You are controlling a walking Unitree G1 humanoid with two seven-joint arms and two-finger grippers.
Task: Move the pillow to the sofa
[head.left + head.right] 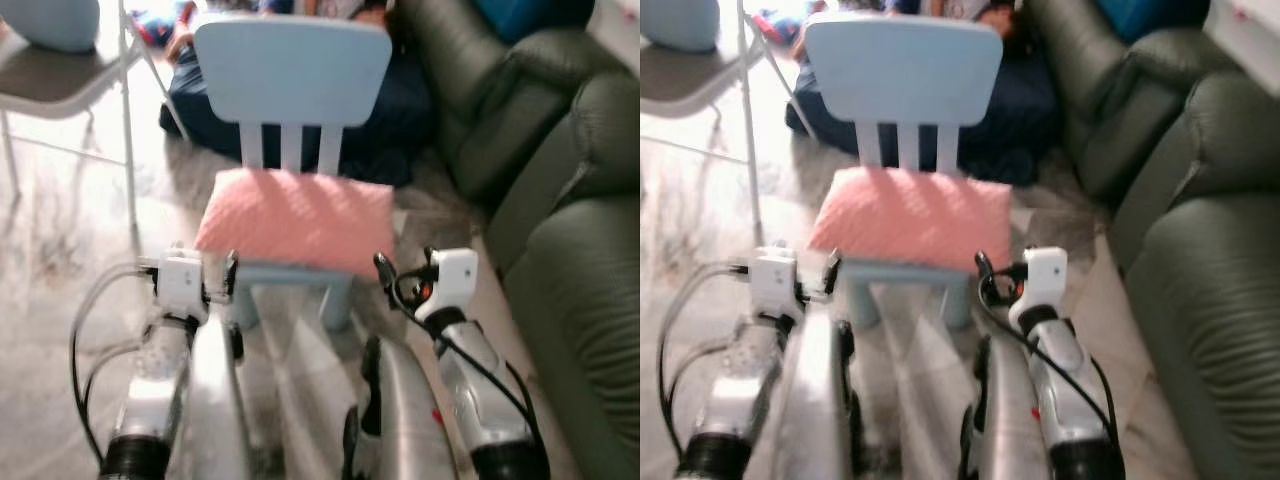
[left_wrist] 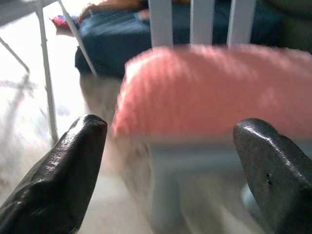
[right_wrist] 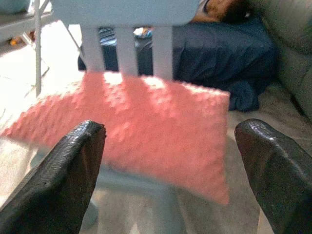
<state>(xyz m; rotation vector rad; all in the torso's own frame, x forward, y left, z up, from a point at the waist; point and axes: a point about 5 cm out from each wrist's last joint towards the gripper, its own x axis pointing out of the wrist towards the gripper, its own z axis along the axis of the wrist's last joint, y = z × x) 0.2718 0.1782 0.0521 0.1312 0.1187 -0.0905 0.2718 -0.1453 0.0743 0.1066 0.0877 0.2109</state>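
A pink pillow (image 1: 298,217) lies flat on the seat of a small light-blue chair (image 1: 292,70) right in front of me. The dark green sofa (image 1: 560,190) runs along my right side. My left gripper (image 2: 170,170) is open, its black fingers (image 2: 63,175) spread just short of the pillow (image 2: 209,92) at seat height. My right gripper (image 3: 170,170) is open too, a little above the pillow (image 3: 146,126) and just short of its near edge, fingers (image 3: 63,170) wide apart. Both silver arms (image 1: 170,350) reach forward toward the chair's front edge.
A folding chair (image 1: 60,80) with a pale blue cushion stands at the back left. A dark blue heap (image 1: 380,110) lies on the floor behind the small chair, with part of a person beyond it. Pale marbled floor (image 1: 60,240) spreads to the left.
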